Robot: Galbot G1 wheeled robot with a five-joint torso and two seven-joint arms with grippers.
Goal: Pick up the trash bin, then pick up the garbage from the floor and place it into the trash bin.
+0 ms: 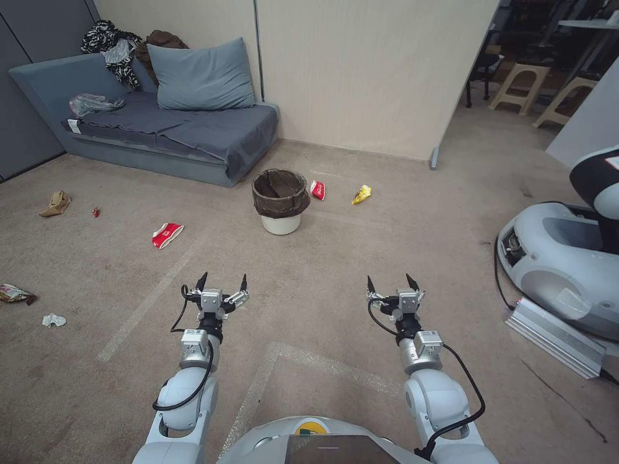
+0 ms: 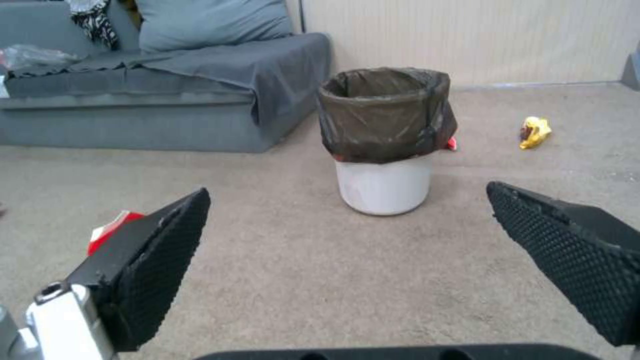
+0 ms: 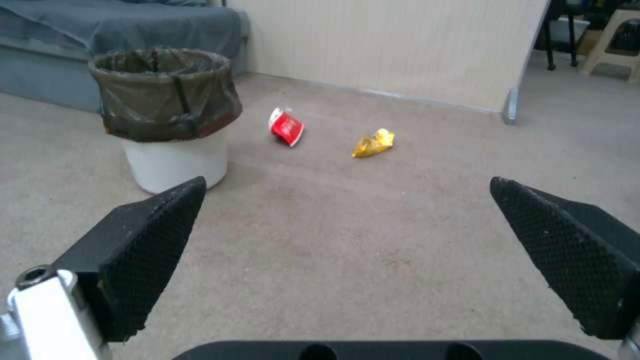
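We hold our left tool [image 1: 222, 282] and right tool [image 1: 389, 283] spread and empty, low over the carpet, ready to reach; farther ahead the trash bin [image 1: 280, 201] stands upright, with a red packet [image 1: 317, 189] and yellow wrapper [image 1: 362, 194] just right of it

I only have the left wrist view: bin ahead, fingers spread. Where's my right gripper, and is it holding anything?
Observer: The right gripper hangs open and empty over bare carpet, level with the left gripper.
Operator: Any garbage off to my left?
Observer: Yes, a white tissue wad lies on the carpet far left.
Operator: What's hidden behind the trash bin?
Observer: A red-and-white snack packet lies beside the trash bin, short of the yellow wrapper.
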